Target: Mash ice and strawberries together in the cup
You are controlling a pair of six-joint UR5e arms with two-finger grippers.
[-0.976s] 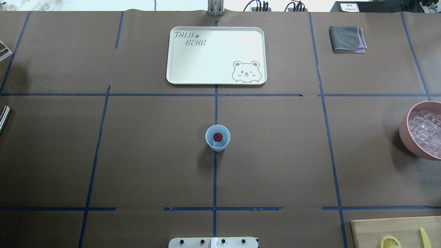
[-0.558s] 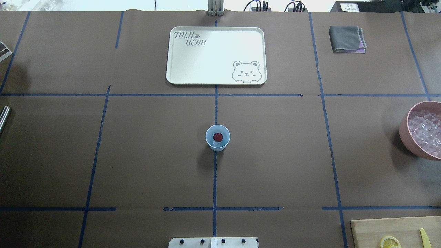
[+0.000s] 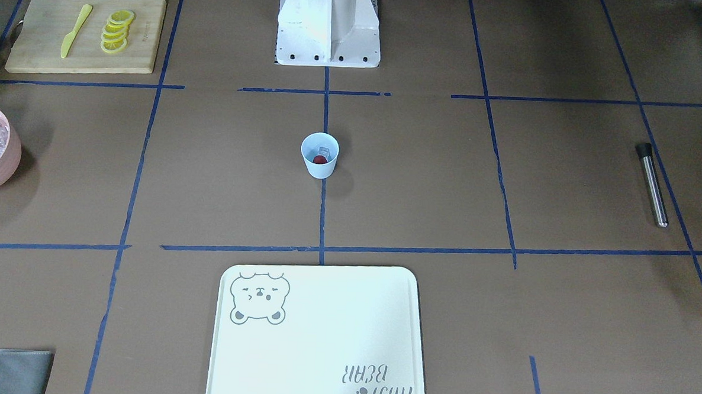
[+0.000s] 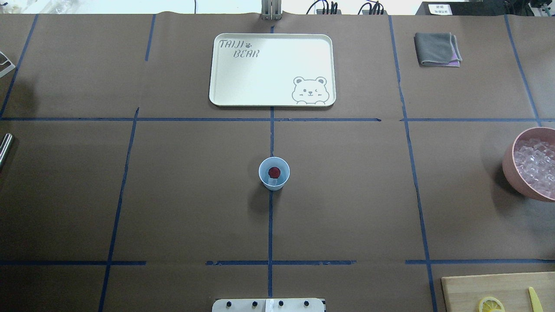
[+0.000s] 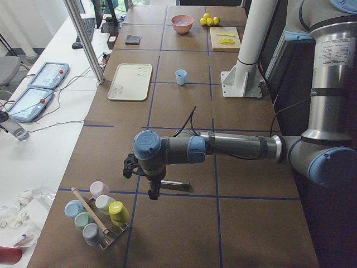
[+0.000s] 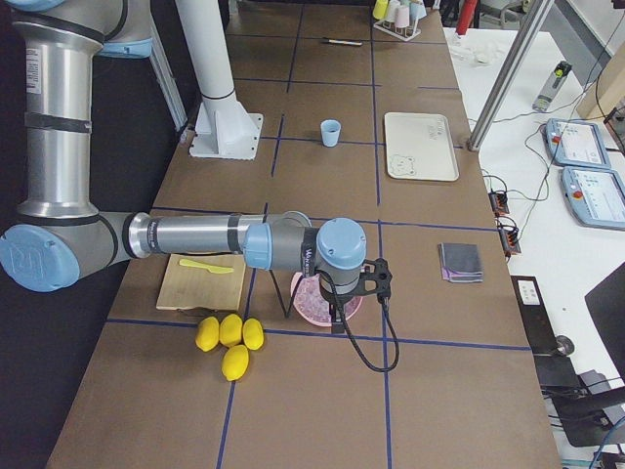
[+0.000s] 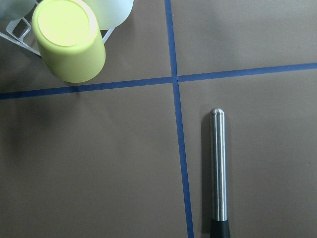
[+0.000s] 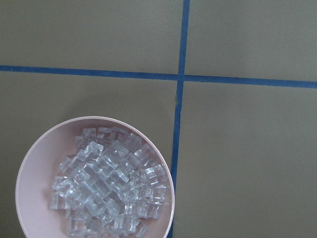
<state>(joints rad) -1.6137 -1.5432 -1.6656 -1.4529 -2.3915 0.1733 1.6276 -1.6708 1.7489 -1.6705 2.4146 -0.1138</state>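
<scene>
waiting on the muddler, with the cup loaded and both arms out wide

in the overhead view the cup (image 4: pixel 274 173) stands upright at the middle of the table (image 4: pixel 173 203). the tray (image 4: pixel 269 65) is at 12 o'clock from it and the pink bowl (image 4: pixel 506 164) of spare cubes is far out at 3 o'clock. inside the cup the strawberry (image 4: pixel 273 172) lies toward 12 o'clock of the mouth and a piece of ice (image 4: pixel 273 183) toward 6 o'clock. they are touching or nearly so; i cannot tell which.

the cup looks like thin, light plastic, likely to skid or tip under a downward press. one gripper should probably steady it by the outer wall, low down. the ice should be hard and slick and apt to squirt aside, the berry soft. the muddler (image 7: pixel 218 163) looks like a stiff, smooth steel rod, probably slippery, so a grasp across the shaft near its middle seems safest.

the left gripper (image 5: pixel 152 192) hangs just above the muddler in the left side view. the right gripper (image 6: pixel 337 319) hangs over the pink bowl in the right side view. neither wrist camera shows any fingers, so i cannot tell how either pair of jaws stands.

the overhead view cuts the muddler to a stub at the 9 o'clock edge and crops the bowl. how many cubes are in the cup is too small to make out.
</scene>
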